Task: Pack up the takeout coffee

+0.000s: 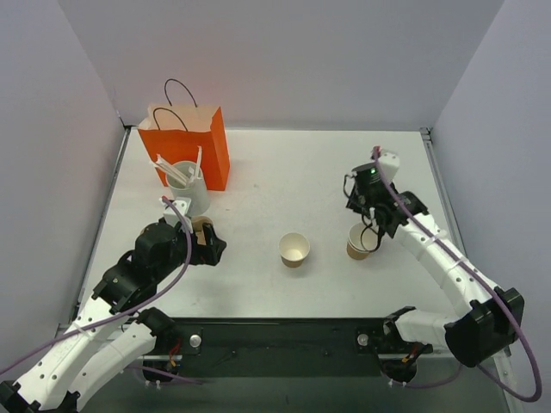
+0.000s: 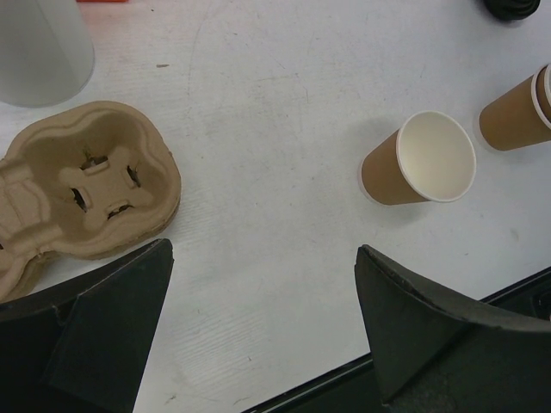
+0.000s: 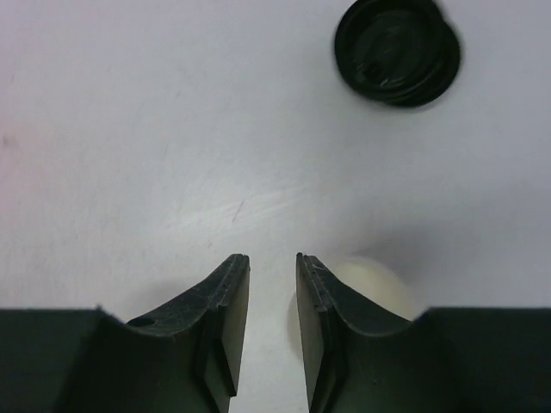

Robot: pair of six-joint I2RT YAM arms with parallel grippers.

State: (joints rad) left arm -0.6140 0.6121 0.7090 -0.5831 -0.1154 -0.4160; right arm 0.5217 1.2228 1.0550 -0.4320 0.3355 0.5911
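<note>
My right gripper point(image 3: 272, 262) hangs near the table's point(image 1: 284, 172) right edge, jaws barely parted, holding nothing. The lid point(image 3: 398, 52) lies flat just ahead, and the cup point(image 1: 360, 242) is just under my fingers.

Cup point(image 3: 379, 284) mostly hidden behind right tool point(image 3: 271, 262), carrier point(image 2: 86, 185) cropped

From high behind both arm bases, the overhead camera looks down across the whole table point(image 1: 284, 172) toward the back wall. The left wrist camera hangs well above the tabletop, and it shares the open paper cup point(image 1: 294, 249) point(image 2: 419, 159) with the overhead view. The right wrist camera looks down at a slant from very near. The pale rim point(image 3: 370, 275) beneath it is perhaps the second cup point(image 1: 359, 242).
</note>
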